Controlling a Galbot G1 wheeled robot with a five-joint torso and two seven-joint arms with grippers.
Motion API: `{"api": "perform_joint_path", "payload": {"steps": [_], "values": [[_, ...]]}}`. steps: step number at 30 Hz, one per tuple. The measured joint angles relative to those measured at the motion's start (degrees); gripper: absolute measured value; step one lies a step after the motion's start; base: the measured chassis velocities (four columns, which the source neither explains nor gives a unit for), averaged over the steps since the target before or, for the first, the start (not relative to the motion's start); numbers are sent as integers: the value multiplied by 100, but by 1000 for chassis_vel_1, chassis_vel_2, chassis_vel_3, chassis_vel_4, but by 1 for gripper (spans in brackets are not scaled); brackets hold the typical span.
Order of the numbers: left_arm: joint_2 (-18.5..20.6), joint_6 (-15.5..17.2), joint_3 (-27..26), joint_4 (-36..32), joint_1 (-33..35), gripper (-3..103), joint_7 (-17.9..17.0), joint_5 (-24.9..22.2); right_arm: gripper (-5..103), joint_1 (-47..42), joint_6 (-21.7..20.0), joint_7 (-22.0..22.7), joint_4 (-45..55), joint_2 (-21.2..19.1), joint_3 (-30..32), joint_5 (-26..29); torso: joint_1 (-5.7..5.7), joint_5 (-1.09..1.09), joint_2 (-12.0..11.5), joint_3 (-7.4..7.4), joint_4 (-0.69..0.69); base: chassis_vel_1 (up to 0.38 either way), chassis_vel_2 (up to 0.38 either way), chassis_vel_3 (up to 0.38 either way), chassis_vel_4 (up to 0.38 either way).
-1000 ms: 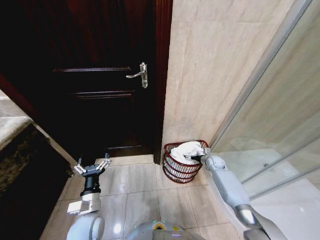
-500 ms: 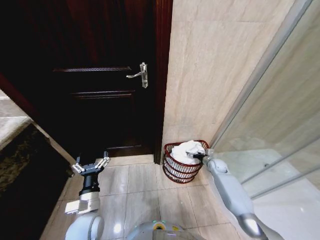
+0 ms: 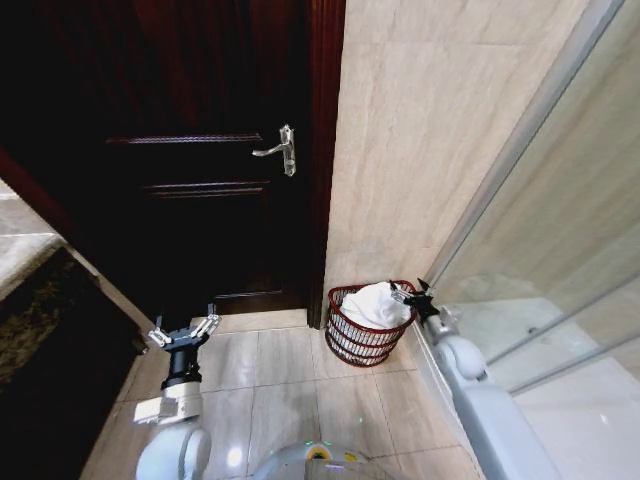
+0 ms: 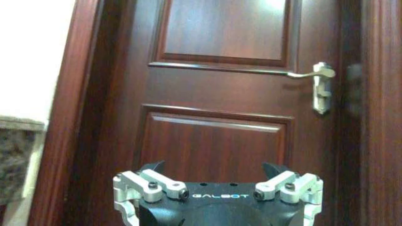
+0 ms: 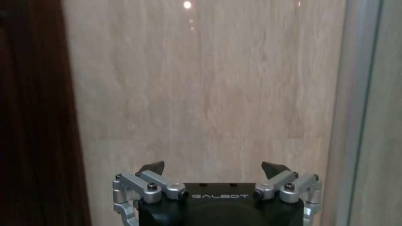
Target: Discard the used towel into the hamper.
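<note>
The white towel (image 3: 377, 304) lies bunched inside the hamper (image 3: 360, 340), a dark reddish-brown wire basket on the floor against the tiled wall. My right gripper (image 3: 414, 292) hovers open just off the hamper's right rim, apart from the towel; in the right wrist view its fingers (image 5: 150, 168) stand spread before the tiled wall with nothing between them. My left gripper (image 3: 184, 332) hangs open at the lower left, in front of the door, and holds nothing; its fingers (image 4: 152, 167) show wide apart in the left wrist view.
A dark wooden door (image 3: 190, 150) with a metal lever handle (image 3: 283, 150) stands behind the left arm. The beige tiled wall (image 3: 420, 130) backs the hamper. A glass shower partition (image 3: 560, 230) runs along the right. A dark stone counter (image 3: 30, 330) sits at far left.
My right gripper has drawn up and back out of the hamper to its right rim. The towel stays in the hamper. The left arm has barely moved.
</note>
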Motion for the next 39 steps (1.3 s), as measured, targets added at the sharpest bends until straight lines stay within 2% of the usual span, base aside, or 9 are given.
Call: {"api": "perform_joint_path", "payload": {"steps": [5,11,19,25,29,39], "values": [[-5,-269,89,320,19,100,292,111,100,-884,399,-24,722,298,318,-293,0,-2,0,0,0,0,0,0,0],[-6,-454,75,652,8,100,401,68,100,-1437,506,-195,1057,596,491,-497,0,-2,0,0,0,0,0,0,0],[-5,-444,-4,659,-1,100,525,-159,100,-1481,454,-292,1194,978,423,-757,0,-2,0,0,2,0,0,0,0],[-4,-420,6,745,-70,100,628,-299,100,-1604,342,-488,1389,1318,314,-1184,0,-2,0,1,1,0,0,0,0],[-4,-397,45,799,-90,100,634,-301,100,-1757,359,-507,1449,1414,316,-1213,1,-2,0,1,1,0,0,0,0],[10,-261,65,897,-142,100,621,-360,100,-1831,440,-501,1369,1357,382,-1137,0,-1,0,0,-1,27,-37,-30,36]]}}
